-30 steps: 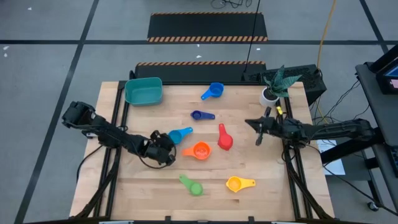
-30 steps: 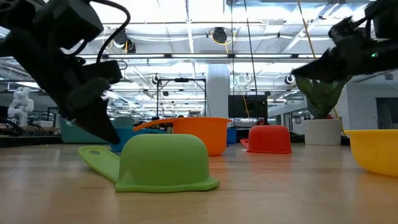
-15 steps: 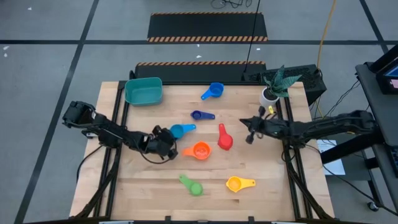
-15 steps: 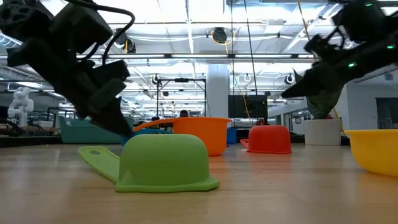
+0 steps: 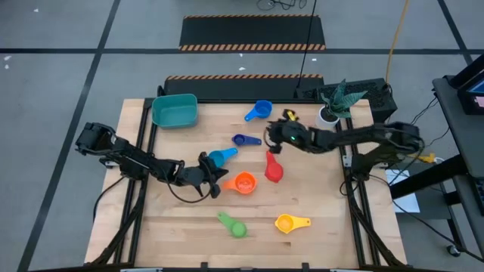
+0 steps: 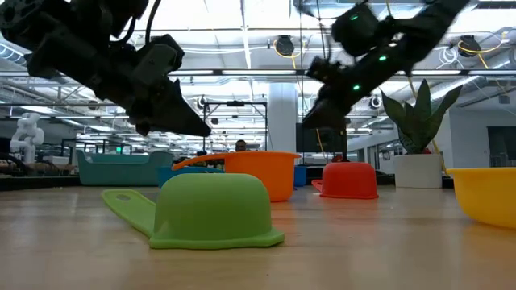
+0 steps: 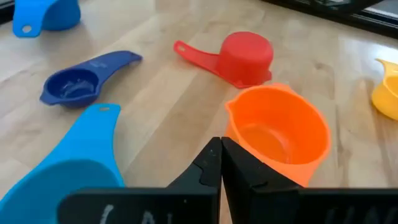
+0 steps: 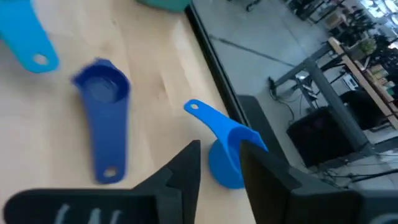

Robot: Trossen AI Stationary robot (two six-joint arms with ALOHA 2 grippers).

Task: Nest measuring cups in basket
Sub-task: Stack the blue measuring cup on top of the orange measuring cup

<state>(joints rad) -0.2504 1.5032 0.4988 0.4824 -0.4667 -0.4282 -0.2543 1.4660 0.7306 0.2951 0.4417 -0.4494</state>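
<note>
Basket (image 5: pixel 175 111): I read teal-green, upper left of the high view.
Cups: I count blue (image 5: pixel 259 110), dark blue (image 5: pixel 245 140), light blue (image 5: pixel 218 159), red (image 5: pixel 273 168), orange (image 5: pixel 243 183), green (image 5: pixel 233 224), yellow (image 5: pixel 290 223).
Table (image 5: pixel 181 227): pale wood grain.
Arms: dark.
Plant pot (image 5: pixel 327 116): white, green leaves.
Floor strips (image 5: pixel 252 47): orange-and-black stripes.

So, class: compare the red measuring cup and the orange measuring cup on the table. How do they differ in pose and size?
The red measuring cup lies mouth down, its base up; the orange measuring cup sits upright, mouth open. The orange cup's bowl looks wider than the red cup's from above. Both are plastic scoops resting on the wooden table, outside the basket.
</note>
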